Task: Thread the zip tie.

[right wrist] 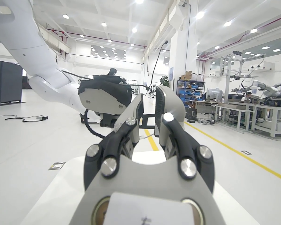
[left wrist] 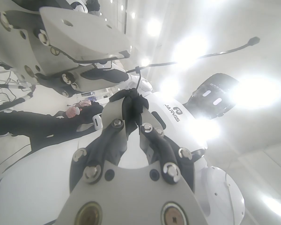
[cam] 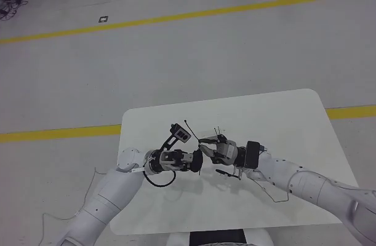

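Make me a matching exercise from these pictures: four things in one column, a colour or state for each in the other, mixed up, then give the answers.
Things:
1. zip tie
2. table
3. left gripper
4. floor stripe

Colour or state:
A. yellow
B. shut, pinching something at its tips
C. white, with rounded corners
D. thin, black, sticking out into the air

Pairs: 1-D, 2-C, 3-B, 4-A.
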### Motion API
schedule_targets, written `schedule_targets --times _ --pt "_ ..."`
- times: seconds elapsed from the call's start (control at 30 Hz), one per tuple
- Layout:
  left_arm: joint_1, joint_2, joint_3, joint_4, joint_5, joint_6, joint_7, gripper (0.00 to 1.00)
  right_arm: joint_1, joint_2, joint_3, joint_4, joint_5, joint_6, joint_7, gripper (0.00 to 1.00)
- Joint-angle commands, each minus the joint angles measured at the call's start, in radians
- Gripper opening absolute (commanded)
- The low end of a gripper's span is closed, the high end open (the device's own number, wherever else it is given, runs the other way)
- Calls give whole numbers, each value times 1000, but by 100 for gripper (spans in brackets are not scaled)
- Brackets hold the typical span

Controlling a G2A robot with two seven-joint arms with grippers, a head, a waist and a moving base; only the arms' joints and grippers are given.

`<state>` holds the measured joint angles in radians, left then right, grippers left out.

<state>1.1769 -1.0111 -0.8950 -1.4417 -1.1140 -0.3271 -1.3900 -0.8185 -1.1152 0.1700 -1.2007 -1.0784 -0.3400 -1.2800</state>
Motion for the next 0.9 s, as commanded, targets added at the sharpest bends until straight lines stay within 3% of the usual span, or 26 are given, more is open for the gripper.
schedule_targets --times 0.0,0.87 --pt "0 0 0 0 0 0 0 0 1 -1 0 1 1 0 0 14" --pt "0 0 0 0 0 0 0 0 13 -23 0 20 -6 0 -1 12"
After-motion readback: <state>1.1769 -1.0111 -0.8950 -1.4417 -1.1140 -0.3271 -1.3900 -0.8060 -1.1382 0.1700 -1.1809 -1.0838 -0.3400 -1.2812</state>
